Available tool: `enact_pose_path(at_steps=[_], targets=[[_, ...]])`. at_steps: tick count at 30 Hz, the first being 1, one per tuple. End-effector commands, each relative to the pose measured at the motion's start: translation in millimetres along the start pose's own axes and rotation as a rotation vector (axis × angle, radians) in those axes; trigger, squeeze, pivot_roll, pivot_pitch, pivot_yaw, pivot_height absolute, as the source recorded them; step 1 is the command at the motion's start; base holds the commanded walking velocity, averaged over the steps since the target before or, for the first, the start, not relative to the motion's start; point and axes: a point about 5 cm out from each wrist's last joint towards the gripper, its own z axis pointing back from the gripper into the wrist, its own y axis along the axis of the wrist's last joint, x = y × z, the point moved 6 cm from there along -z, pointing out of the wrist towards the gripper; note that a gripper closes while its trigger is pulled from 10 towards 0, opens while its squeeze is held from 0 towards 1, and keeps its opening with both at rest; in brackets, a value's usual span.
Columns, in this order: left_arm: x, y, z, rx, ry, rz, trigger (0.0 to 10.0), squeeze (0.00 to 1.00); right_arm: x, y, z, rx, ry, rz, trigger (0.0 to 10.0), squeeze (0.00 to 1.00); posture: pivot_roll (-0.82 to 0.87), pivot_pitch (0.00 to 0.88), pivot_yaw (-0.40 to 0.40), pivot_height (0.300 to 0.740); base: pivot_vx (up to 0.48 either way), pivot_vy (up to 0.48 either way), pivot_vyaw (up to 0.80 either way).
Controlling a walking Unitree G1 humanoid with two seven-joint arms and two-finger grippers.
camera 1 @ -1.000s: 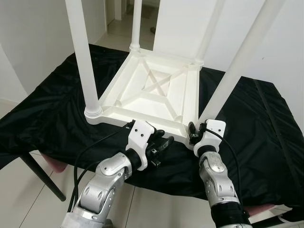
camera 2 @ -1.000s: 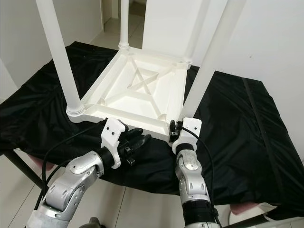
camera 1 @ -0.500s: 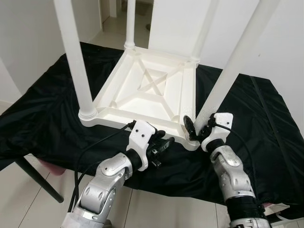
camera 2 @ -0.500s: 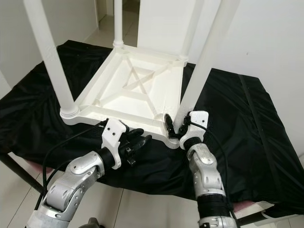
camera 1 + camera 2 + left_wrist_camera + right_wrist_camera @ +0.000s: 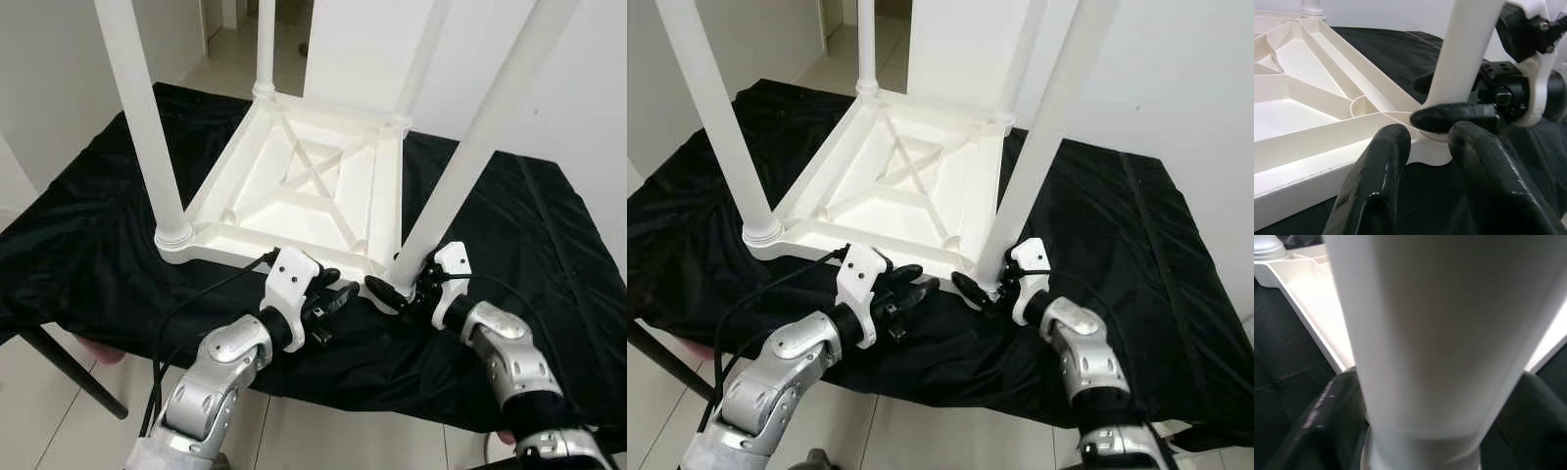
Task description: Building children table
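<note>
Swung rightward, the right gripper (image 5: 400,291) is clamped round the near-right white round plastic leg (image 5: 460,176) (upturned white table (image 5: 304,186)); left gripper (image 5: 328,299) is held narrowly open.

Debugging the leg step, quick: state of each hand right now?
Left hand: open, empty, at the table's near edge.
Right hand: fingers around the base of the near right leg, gripping it.

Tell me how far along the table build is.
Done: the upside-down table on the black cloth has all four legs standing. In hand: the right tool is closed around the near right leg at its base; the left tool rests at the near edge. Left: flipping it upright.
</note>
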Motion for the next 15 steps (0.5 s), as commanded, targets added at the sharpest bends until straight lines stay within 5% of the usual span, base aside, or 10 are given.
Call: enact_pose_path(at_steps=[1,15], targets=[[0.8,-1.1,-1.7,-0.001,0.003,0.004,10.0,0.0,0.3,2.0,-4.6,-0.006,0.031,0.022,0.0,0.0,0.17,0.0,-0.094,0.74,0.0,0.0,0.0],[-0.9,-1.4,-0.5,0.002,0.019,0.006,10.0,0.0,0.3,-1.5,-7.5,-0.005,0.041,0.009,0.0,0.0,0.17,0.0,-0.108,0.74,0.0,0.0,0.0]])
